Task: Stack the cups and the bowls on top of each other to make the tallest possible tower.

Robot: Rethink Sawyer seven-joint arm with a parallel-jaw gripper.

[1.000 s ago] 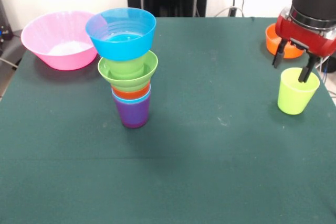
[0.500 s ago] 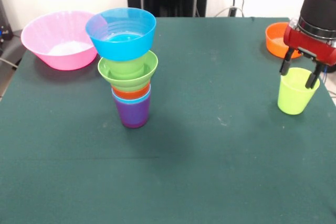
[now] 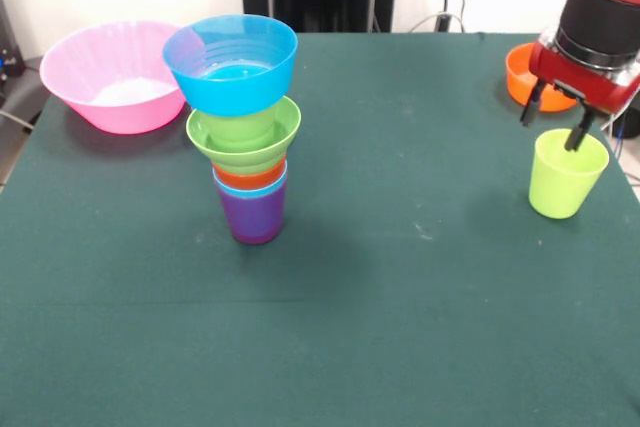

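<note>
a: the pincer [image 3: 553, 125] has lowered and slid a little toward the orange bowl [image 3: 528, 75] compared with half a second ago; then its fingers straddled the rim of the yellow-green cup [image 3: 566, 173], now one finger hangs just over the cup's mouth and the other is off to the side; the jaws are spread and hold nothing.

b: and the cup?

a: in the same spot near the tabletop [image 3: 400, 277] edge, upright, not raised; so no grasp has been made, and the robot seems to be realigning; a second ago the pincer sat higher and off to the side, so it has come down since.

b: the tower [image 3: 243, 127]?

a: unchanged, well apart; purple cup at the base, blue bowl on top; the pink bowl [image 3: 110, 72] stays loose behind it.
</note>
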